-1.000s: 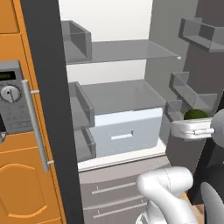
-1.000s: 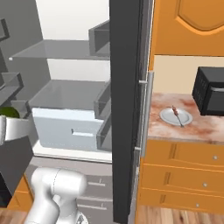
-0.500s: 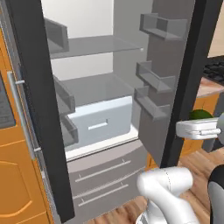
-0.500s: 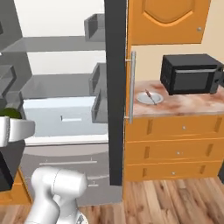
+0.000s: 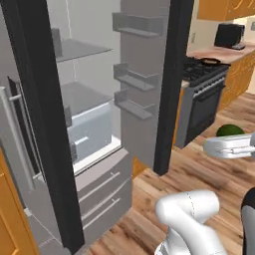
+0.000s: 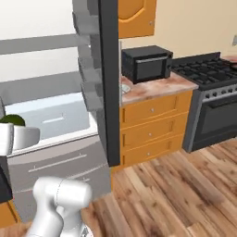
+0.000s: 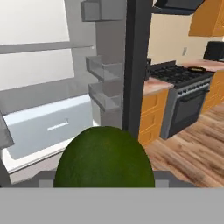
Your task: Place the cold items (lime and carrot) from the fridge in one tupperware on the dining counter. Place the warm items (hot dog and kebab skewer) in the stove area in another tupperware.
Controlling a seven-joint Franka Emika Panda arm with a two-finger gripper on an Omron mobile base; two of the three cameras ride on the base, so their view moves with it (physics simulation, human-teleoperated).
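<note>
Green and round, the lime [image 7: 104, 156] sits clamped in the hand [image 5: 230, 146], its dark skin bulging up between the fingers right in front of the hand's own camera. From behind the arm on the left, the lime [image 5: 230, 131] shows as a dark green dome perched on top of the white hand, held out over the wooden floor [image 5: 199, 172] well away from the fridge. From the other side the same lime [image 6: 12, 120] peeks above the pale hand [image 6: 18, 139] at the far left edge.

The fridge [image 5: 94, 124] stands wide open. Its dark-edged door [image 5: 149, 74] swings out toward the room, with grey door bins [image 5: 134, 79] stacked down its inner face. Inside, a glass shelf [image 5: 79, 49] sits above a white drawer [image 5: 89, 130], and grey freezer drawers [image 5: 97, 191] run below.

Beyond the door, a black stove [image 6: 210, 99] with dark burner grates stands next to orange cabinets [image 6: 152, 125]. Those cabinets carry a mottled pink surface [image 6: 155, 87], where a black microwave [image 6: 147, 63] rests, with the rim of a plate [image 6: 125, 88] just beside the fridge door's edge.
</note>
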